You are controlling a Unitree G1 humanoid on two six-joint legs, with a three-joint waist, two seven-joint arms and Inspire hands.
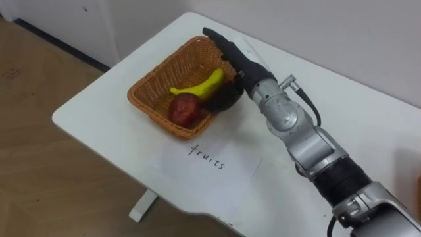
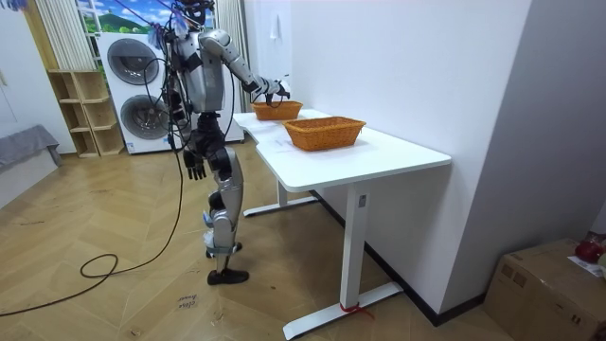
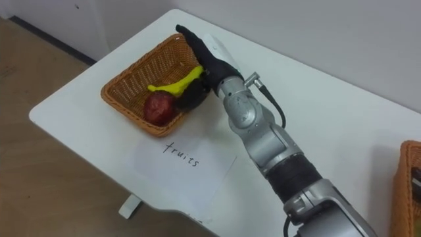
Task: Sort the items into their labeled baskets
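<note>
Reaching across the white counter [image 1: 99, 112], the right hand [image 1: 227, 56] is held over the far right corner of the wicker fruit basket [image 1: 160, 68]. Its fingers [image 1: 214, 38] are stretched straight and together along the rim, clamped on nothing, while the thumb is bent down into the basket. The banana [image 1: 200, 85] is found inside, its long axis running from the middle of the basket up towards the corner under the palm, so that its nearer end lies just beside the thumb; whether the two touch cannot be told. A dark red fruit [image 1: 186, 108] is lodged against the near wall, just below the banana and to the left of the thumb. Both fruits are thus judged to be sorted, and a lift clear of the rim is what is called for next, with care that the banana is not dragged out by the thumb. A sheet of paper [image 1: 204, 168] is laid before the basket. The second basket [image 3: 409, 178] is placed well apart, on the robot's right, so the right hand is the nearer one for it. The left hand [image 2: 194, 169] is hung by the hip.
</note>
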